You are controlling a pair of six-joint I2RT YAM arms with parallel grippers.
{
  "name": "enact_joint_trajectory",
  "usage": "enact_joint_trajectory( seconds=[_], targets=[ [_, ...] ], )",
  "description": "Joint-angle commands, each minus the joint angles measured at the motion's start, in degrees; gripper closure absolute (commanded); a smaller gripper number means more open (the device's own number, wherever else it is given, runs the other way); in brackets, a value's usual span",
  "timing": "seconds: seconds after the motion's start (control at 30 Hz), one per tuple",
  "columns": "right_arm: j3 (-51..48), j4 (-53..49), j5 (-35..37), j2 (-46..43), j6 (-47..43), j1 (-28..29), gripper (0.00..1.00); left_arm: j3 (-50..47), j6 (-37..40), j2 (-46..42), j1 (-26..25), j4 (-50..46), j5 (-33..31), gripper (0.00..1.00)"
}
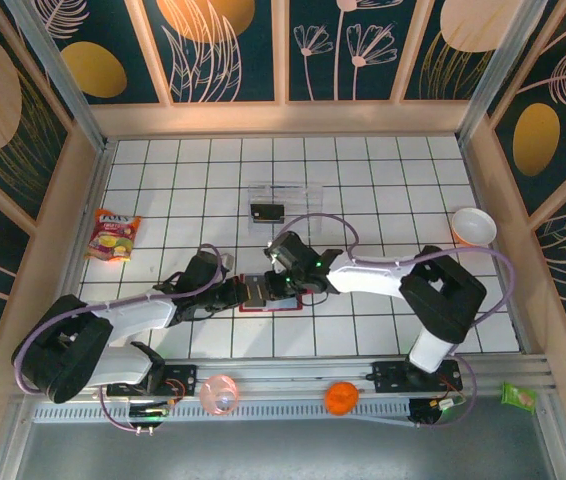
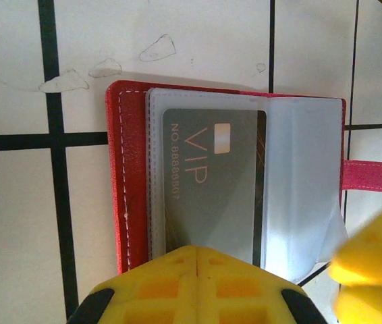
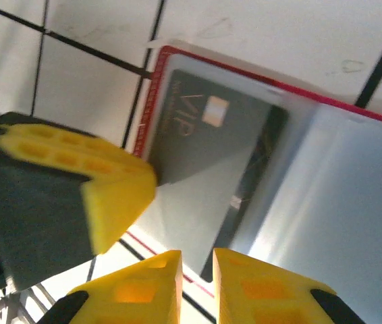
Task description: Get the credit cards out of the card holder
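Observation:
The card holder (image 1: 268,296) lies open on the tiled table, red cover (image 2: 119,175) down, snap tab (image 2: 378,178) to one side. A dark credit card (image 2: 211,182) marked VIP sits in its grey-blue pocket (image 2: 299,189). My left gripper (image 2: 198,250) is shut and its joined tips are at the holder's left side, over the card's long edge. My right gripper (image 3: 198,262) hovers at the card's (image 3: 204,169) lower corner, jaws a narrow gap apart with nothing clamped between them. Another dark card (image 1: 267,212) lies in the clear tray (image 1: 308,190).
A snack packet (image 1: 113,237) lies at the left and a white bowl (image 1: 473,225) at the right. A pink ball (image 1: 220,393), an orange one (image 1: 341,397) and a green item (image 1: 518,396) sit along the near rail. Both arms crowd the holder.

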Motion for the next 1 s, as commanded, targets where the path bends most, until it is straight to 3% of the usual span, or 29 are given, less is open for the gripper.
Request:
enact_joint_trajectory(
  seconds=[0.0, 0.43, 0.97],
  targets=[
    [0.54, 1.87, -2.87, 1.45, 1.74, -1.4, 0.81, -0.73, -0.03, -0.58, -0.2, -0.59, -0.4, 1.0],
    [0.44, 2.04, -3.26, 3.56, 3.33, -2.76, 0.78, 0.01, 1.45, -3.29, -0.26, -3.89, -5.44, 1.0],
    [3.12, 3.57, -4.98, 5.71, 1.16, -1.79, 0.76, -0.86, 2.03, -0.32, -0.28, -3.98, -3.38, 1.0]
  ],
)
